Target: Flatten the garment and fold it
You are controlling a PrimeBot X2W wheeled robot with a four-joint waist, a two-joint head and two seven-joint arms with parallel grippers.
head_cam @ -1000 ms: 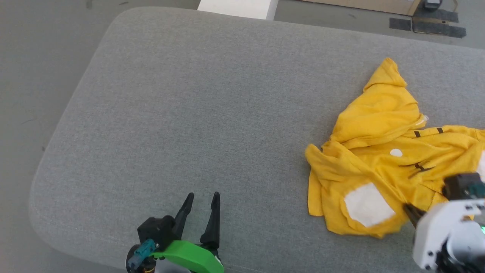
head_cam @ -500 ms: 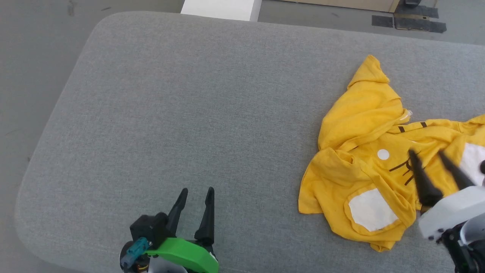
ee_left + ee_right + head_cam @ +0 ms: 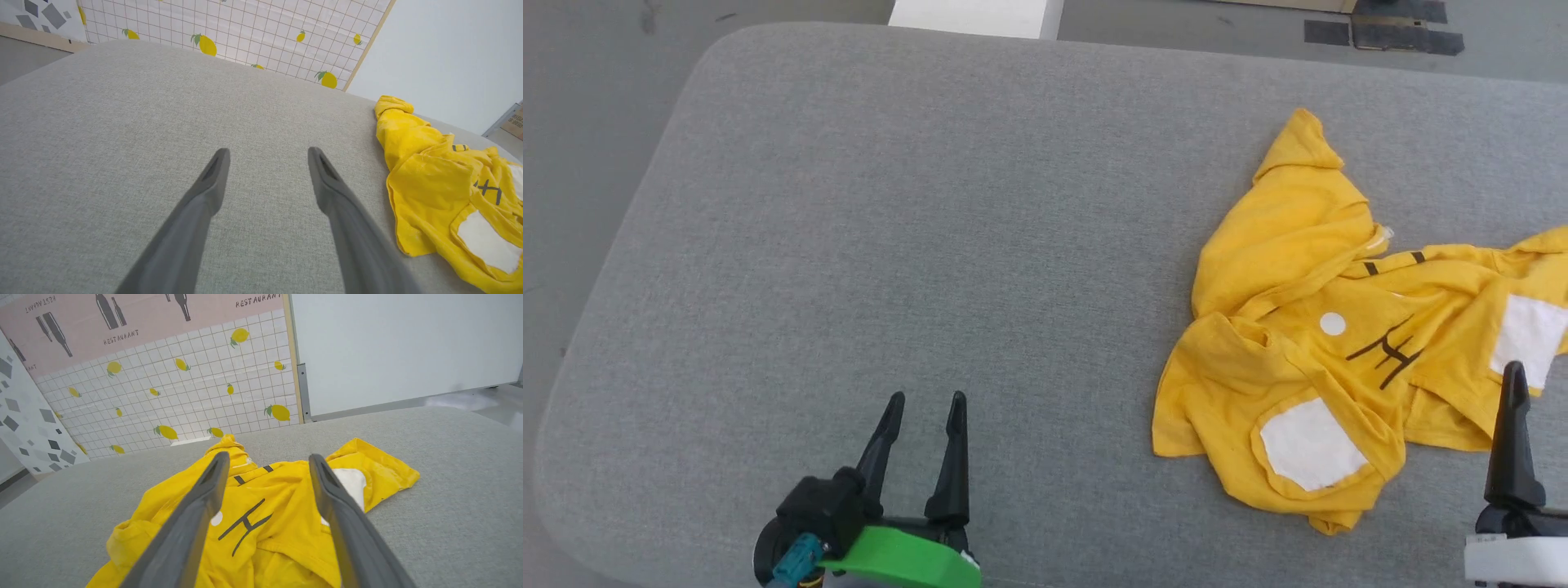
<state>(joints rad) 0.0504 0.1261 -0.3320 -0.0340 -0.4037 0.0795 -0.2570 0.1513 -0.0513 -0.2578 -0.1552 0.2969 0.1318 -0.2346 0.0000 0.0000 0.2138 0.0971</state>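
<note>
Off to the right of the left gripper (image 3: 927, 398), the head view shows the garment (image 3: 1298, 269) bunched up on the grey cushion (image 3: 931, 204). Left wrist view: fingers spread, holding nothing. Right wrist view: right gripper (image 3: 268, 456) spread wide, empty, garment just ahead.

t-shirt (image 3: 1298, 269) thin matt yellow cloth; upholstered tabletop (image 3: 931, 204) grey woven fabric, matt weave; left gripper (image 3: 927, 398) fingers (image 3: 952, 465) matt dark plastic, wrist cover (image 3: 898, 562) smooth green plastic
</note>
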